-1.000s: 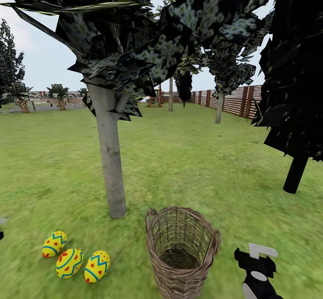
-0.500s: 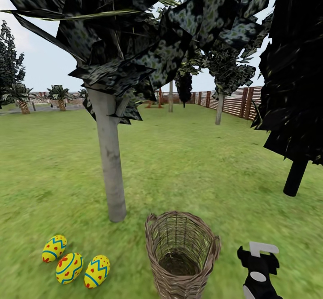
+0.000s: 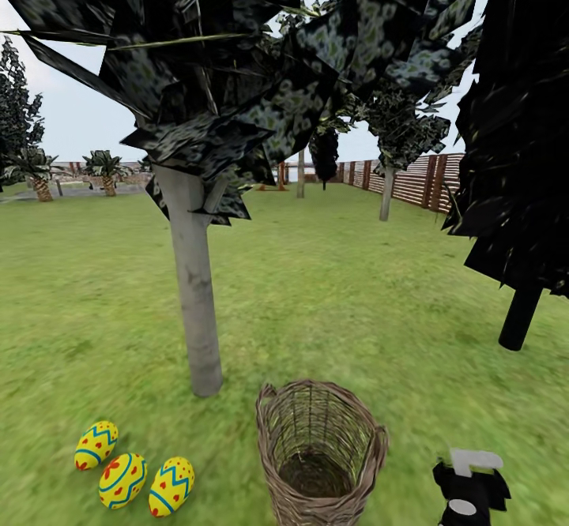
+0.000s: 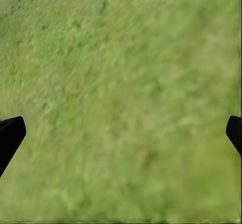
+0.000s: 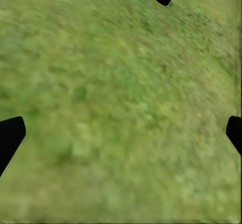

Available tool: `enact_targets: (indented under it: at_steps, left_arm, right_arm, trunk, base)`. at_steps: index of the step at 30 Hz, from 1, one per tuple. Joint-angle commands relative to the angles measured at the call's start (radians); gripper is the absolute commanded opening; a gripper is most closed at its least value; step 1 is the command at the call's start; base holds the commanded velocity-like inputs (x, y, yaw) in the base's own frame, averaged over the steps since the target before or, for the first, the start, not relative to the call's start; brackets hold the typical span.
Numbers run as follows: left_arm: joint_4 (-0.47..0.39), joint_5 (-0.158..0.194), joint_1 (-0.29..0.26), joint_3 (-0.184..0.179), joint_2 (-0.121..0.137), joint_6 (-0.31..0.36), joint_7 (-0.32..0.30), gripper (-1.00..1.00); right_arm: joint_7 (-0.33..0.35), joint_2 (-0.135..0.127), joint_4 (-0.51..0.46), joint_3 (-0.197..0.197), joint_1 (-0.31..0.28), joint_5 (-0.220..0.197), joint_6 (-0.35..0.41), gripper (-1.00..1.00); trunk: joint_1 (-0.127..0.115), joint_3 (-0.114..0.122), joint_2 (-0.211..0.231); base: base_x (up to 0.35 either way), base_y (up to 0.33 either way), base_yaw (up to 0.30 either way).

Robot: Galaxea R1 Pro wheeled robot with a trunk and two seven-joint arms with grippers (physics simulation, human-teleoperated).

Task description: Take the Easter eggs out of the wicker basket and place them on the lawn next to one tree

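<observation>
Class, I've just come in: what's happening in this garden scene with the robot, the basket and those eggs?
Three Easter eggs lie in a row on the lawn near the foot of the pale grey tree. The wicker basket stands upright beside them with no egg in sight inside it. Neither gripper holds anything: the left gripper and right gripper are both open over bare grass. The eggs are not yet in the basket.

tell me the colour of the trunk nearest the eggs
Pale grey; the smooth trunk of the speckled-leaf tree shows best in the head view.

slatted fence (image 3: 411,176), pale overcast sky (image 3: 75,119)
</observation>
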Motion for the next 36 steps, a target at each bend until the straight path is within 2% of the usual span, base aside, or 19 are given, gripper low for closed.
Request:
enact_targets:
  at_steps: [1,2,3,8,10,16,24,26,32,33,36]
  left_arm:
    - [-0.001,0.010,0.006,-0.009,-0.007,-0.003,0.004,1.00]
    - [-0.001,0.010,0.012,-0.009,-0.014,-0.003,0.004,1.00]
    - [-0.001,0.009,0.021,-0.012,-0.024,-0.003,0.004,1.00]
    - [0.000,0.009,0.058,-0.018,-0.050,-0.003,0.004,1.00]
    - [0.000,0.009,0.094,-0.021,-0.070,-0.004,0.004,1.00]
    - [0.000,0.009,0.167,-0.029,-0.116,-0.030,0.004,1.00]
    - [0.000,0.010,0.254,-0.032,-0.151,-0.087,-0.003,1.00]
    - [0.000,0.010,0.273,-0.033,-0.174,-0.102,-0.006,1.00]
    - [0.000,0.010,0.289,-0.033,-0.227,-0.115,-0.016,1.00]
    - [0.000,0.010,0.294,-0.034,-0.239,-0.116,-0.018,1.00]
    - [0.000,0.009,0.300,-0.034,-0.254,-0.117,-0.020,1.00]
  right_arm:
    - [-0.008,-0.001,0.027,0.004,-0.001,-0.003,0.004,1.00]
    - [-0.007,-0.001,0.061,0.004,-0.001,-0.002,-0.001,1.00]
    - [-0.007,0.000,0.138,0.003,-0.001,-0.002,-0.022,1.00]
    - [-0.002,-0.001,0.321,0.002,-0.001,-0.006,-0.126,1.00]
    - [0.003,0.002,0.427,0.005,-0.001,-0.009,-0.185,1.00]
    - [0.012,0.019,0.674,0.011,-0.001,-0.011,-0.297,1.00]
    - [0.021,0.042,0.834,0.011,0.000,-0.012,-0.339,1.00]
    - [0.040,0.052,0.885,0.011,0.000,-0.012,-0.345,1.00]
    - [0.140,0.073,0.953,0.010,0.021,-0.010,-0.351,1.00]
    - [0.178,0.076,0.962,0.010,0.037,-0.010,-0.352,1.00]
    - [0.222,0.078,0.971,0.010,0.062,-0.011,-0.352,1.00]
  trunk:
    - [-0.004,0.002,0.007]
    - [-0.008,0.005,0.014]
    - [-0.012,0.008,0.021]
    - [-0.031,0.024,0.056]
    - [-0.039,0.030,0.070]
    - [-0.062,0.049,0.112]
    - [-0.092,0.074,0.168]
    - [-0.100,0.080,0.182]
    - [-0.123,0.099,0.224]
    - [-0.127,0.102,0.231]
    - [-0.138,0.112,0.252]
  base:
    - [0.000,0.000,0.000]
    - [0.000,0.000,0.000]
    - [0.000,0.000,0.000]
    - [0.000,0.000,0.000]
    - [0.000,0.000,0.000]
    - [0.000,0.000,0.000]
    - [0.000,0.000,0.000]
    - [0.000,0.000,0.000]
    - [0.000,0.000,0.000]
    - [0.000,0.000,0.000]
    - [0.000,0.000,0.000]
